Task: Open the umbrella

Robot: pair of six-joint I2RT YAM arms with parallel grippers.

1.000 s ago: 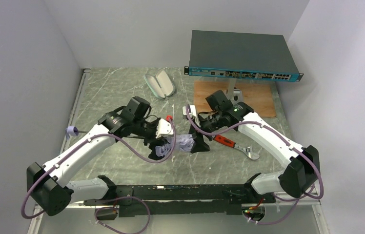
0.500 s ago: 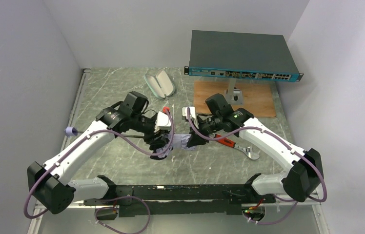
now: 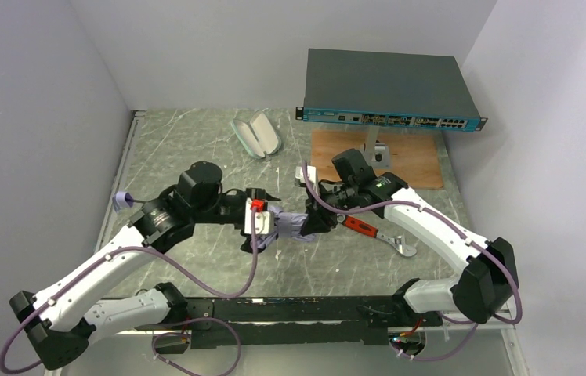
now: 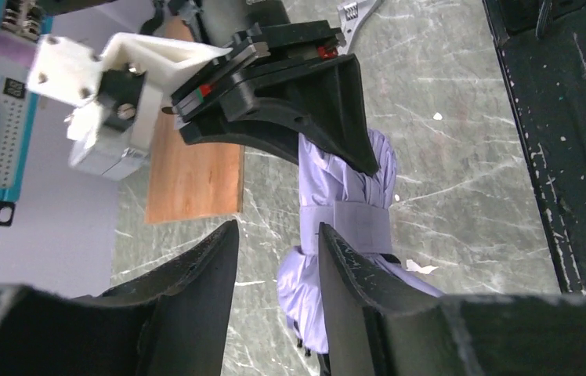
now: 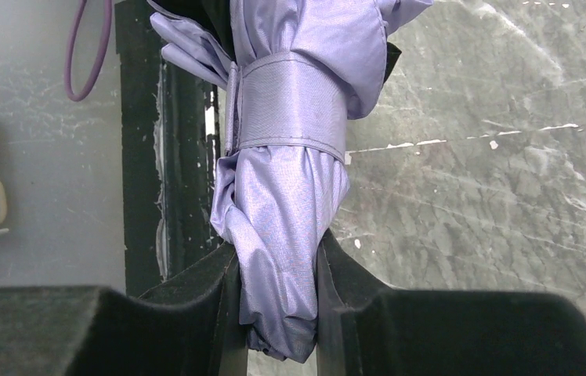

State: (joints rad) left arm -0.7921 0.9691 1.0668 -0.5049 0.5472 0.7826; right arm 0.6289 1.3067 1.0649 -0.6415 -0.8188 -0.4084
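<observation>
Left hand [image 4: 276, 233] has drawn back and parted; right hand [image 5: 278, 252] clamps the umbrella [image 5: 290, 102].

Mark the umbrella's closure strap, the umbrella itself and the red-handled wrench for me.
closure strap [image 5: 294, 106]: right wrist view, middle of the band.
umbrella [image 5: 286, 227]: right wrist view, bunched fabric below that band.
red-handled wrench [image 3: 360, 227]: top view, red handle.

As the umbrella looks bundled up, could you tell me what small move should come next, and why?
Probably shift the open left end effector onto the strap band and close. The band binds the umbrella shut, and the right end effector clamps its end.
</observation>
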